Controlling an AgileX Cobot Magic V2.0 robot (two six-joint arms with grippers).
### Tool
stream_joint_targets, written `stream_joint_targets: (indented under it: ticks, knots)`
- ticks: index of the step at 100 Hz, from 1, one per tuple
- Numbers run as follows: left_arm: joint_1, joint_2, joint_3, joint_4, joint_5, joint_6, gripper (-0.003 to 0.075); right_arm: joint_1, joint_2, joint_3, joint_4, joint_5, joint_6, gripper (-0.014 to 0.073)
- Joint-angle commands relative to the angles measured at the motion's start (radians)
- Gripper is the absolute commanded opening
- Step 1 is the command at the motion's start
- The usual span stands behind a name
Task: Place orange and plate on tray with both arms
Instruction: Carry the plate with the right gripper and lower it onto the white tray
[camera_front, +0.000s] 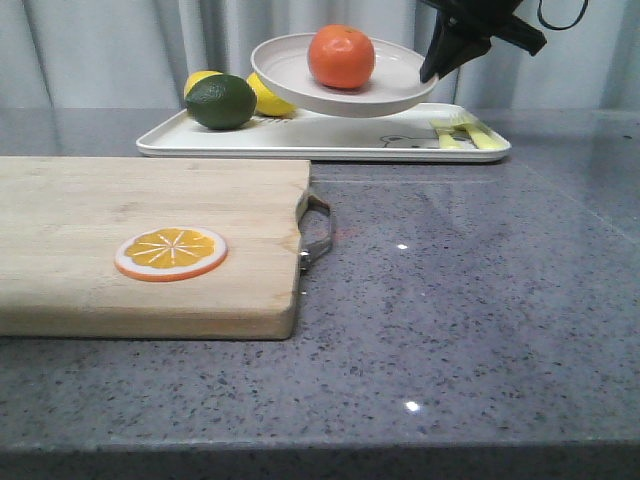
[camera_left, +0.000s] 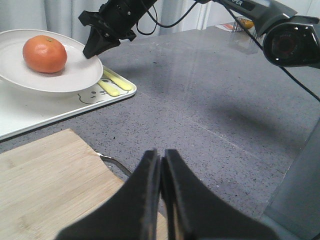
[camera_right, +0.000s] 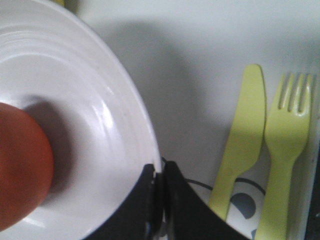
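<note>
- Idling over the near table, the left gripper (camera_left: 161, 165) is keeping its jaws pressed together.
- Farther back, the right gripper (camera_front: 432, 72) is pinching the plate (camera_front: 290, 70), carrying the orange (camera_front: 341, 56), above the tray (camera_front: 330, 140).
- Lowering flat and releasing is probably next.

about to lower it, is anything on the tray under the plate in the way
Mostly clear. The plate, carrying the orange and pinched at its rim by the right gripper, hangs over bare tray. A lemon sits close under its left edge and could be clipped.
</note>
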Motion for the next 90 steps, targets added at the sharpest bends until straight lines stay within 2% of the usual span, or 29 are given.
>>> stream_joint_targets:
  ticks: [1,90]
  knots:
    - [0.003,-0.002,-0.028,-0.007,-0.072,0.003,-0.002,-0.002,-0.054,-0.035,0.038,-0.055,0.005,-0.0065]
    - [0.003,-0.002,-0.028,-0.007,-0.072,0.003,-0.002,-0.002,-0.01,-0.035,0.032,-0.114,0.005,-0.0065]
